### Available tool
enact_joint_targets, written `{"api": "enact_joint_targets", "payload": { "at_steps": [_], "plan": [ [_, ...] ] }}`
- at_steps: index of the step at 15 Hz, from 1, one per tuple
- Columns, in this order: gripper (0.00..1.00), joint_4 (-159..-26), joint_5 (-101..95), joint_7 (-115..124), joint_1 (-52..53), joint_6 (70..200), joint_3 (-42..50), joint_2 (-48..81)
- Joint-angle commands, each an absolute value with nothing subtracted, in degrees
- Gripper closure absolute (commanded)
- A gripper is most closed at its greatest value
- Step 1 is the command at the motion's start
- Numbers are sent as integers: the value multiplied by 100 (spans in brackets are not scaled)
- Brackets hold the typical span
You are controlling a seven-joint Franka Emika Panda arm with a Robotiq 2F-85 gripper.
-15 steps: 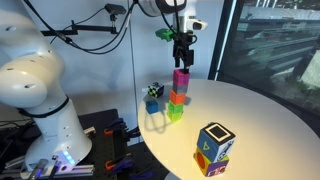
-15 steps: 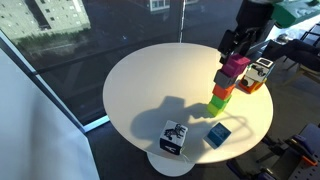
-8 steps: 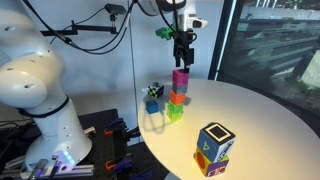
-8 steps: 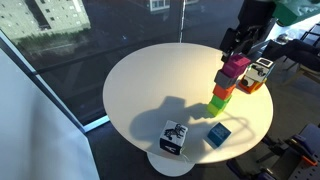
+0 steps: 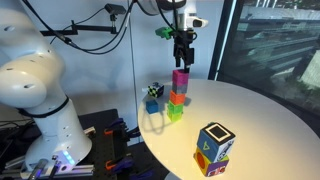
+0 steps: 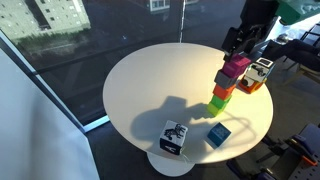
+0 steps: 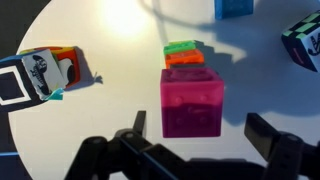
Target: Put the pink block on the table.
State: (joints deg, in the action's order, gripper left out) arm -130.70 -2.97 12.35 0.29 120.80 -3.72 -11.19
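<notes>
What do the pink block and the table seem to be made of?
Pink block: likely plastic or painted wood; uniform magenta faces, dull sheen, crisp edges. Table: probably laminate or painted board; smooth matte white, no visible grain.

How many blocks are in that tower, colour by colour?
Pink block: 1
Darker block beneath it, colour unclear: 1
Orange block: 1
Green blocks: 2
Total: 5
</notes>
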Motion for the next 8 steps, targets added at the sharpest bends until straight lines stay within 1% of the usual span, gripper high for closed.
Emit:
{"api": "enact_joint_targets", "payload": {
  "at_steps": [1,8],
  "plan": [
    [0,-13111,-405,1302,22,12006,-360,-1172],
    [0,-13192,-360,1234,33,12061,-347,-1146]
  ]
}}
